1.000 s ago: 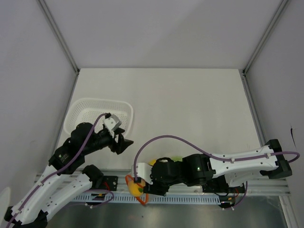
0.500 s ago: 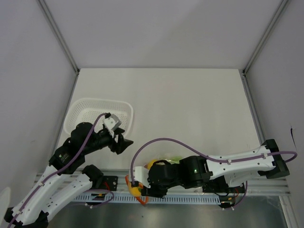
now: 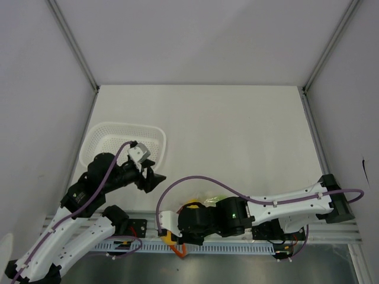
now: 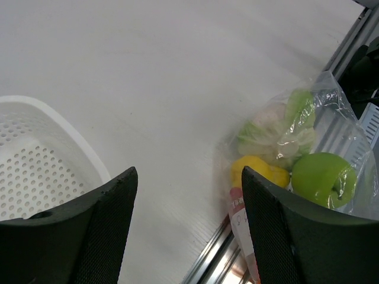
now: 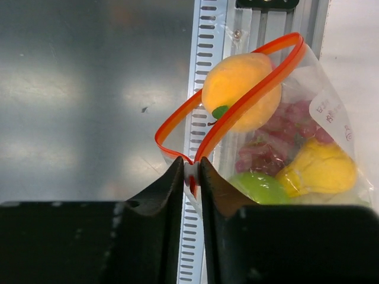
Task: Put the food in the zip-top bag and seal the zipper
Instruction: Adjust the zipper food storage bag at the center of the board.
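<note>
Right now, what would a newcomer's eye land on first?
The right gripper pinches one end of the red-orange zipper of the zip-top bag, over the metal rail. The bag's mouth gapes in a loop, with the orange sitting in it. Further left, the left gripper hangs open near the white basket.

Nothing legible here tbh. The only print is a small white patch [image 5: 333, 116] on the zip-top bag [image 5: 314, 89], up and right of the jaws in the right wrist view. Its reddish marks are too blurry to read.
</note>
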Action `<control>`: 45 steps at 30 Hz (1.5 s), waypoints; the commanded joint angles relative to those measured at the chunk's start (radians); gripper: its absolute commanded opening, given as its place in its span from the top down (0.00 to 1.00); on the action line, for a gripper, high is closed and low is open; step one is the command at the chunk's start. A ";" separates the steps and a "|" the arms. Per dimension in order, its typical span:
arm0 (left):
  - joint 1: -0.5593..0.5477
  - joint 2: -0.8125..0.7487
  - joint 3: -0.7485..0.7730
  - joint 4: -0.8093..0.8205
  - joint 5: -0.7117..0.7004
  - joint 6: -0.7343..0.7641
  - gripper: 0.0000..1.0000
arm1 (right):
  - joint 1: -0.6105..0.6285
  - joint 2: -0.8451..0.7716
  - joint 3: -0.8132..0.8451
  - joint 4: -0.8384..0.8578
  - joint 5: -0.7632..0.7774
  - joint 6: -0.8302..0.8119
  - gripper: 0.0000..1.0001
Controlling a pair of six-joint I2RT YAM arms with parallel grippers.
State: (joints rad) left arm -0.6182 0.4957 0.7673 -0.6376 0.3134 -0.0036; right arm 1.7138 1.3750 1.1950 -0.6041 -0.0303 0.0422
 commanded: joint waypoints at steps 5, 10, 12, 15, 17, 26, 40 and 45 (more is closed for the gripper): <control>0.017 -0.017 -0.010 0.012 0.023 -0.013 0.26 | 0.009 0.024 0.025 0.021 0.030 -0.007 0.83; 0.021 -0.026 -0.017 0.010 0.023 -0.015 0.26 | 0.009 0.015 0.025 0.012 0.073 -0.013 0.70; 0.023 -0.026 -0.019 0.010 0.026 -0.015 0.26 | 0.009 0.004 0.032 0.006 0.067 -0.016 0.60; 0.026 -0.025 -0.017 0.012 0.029 -0.012 0.26 | 0.010 -0.010 0.034 -0.012 0.055 -0.027 0.55; 0.026 -0.026 -0.014 0.010 0.029 -0.012 0.26 | 0.009 -0.014 0.032 -0.028 0.053 -0.028 0.55; 0.032 -0.031 -0.020 0.007 0.033 -0.015 0.26 | 0.009 0.018 0.032 -0.051 0.066 -0.036 0.62; 0.049 -0.028 -0.019 0.006 0.033 -0.035 0.22 | 0.003 0.030 0.032 -0.014 0.069 -0.071 1.00; 0.051 -0.051 -0.016 0.024 0.068 -0.021 0.01 | -0.065 -0.034 0.017 -0.011 0.133 -0.047 1.00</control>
State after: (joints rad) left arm -0.5793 0.4660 0.7479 -0.6415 0.3408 -0.0227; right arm 1.6897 1.4002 1.1950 -0.6453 0.0353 -0.0181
